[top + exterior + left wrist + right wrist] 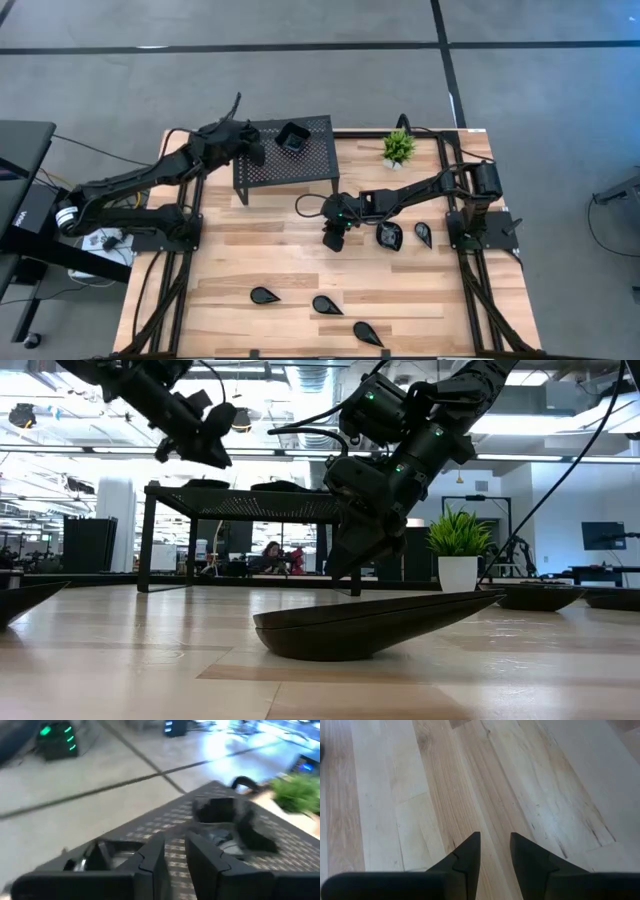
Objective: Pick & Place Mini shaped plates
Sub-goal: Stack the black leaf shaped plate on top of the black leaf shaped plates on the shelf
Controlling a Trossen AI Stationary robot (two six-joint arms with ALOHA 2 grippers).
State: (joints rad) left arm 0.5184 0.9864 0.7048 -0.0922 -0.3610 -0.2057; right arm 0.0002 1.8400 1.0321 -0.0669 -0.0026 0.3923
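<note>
Your wooden table [300,270] fills the high view, with two dark arms reaching in from either side.

The left arm stretches from the table's left edge up toward the far side, elbow bent, its wrist over the left end of the black perforated stand [285,165]. The left gripper [252,148] hangs just above the stand top; in its wrist view the fingers [150,862] stand slightly apart with nothing between them.

The right arm extends from its base at the right edge toward the table's middle, forearm nearly level, wrist tipped downward. The right gripper [333,238] points at bare wood; its fingers [467,852] show a narrow gap and hold nothing.

A potted plant [398,148] stands near the far right corner.

A square bowl [293,138] sits on the stand. Two plates [390,236] lie just right of the right gripper. Three teardrop plates [326,305] lie along the near edge, well apart from both grippers.
</note>
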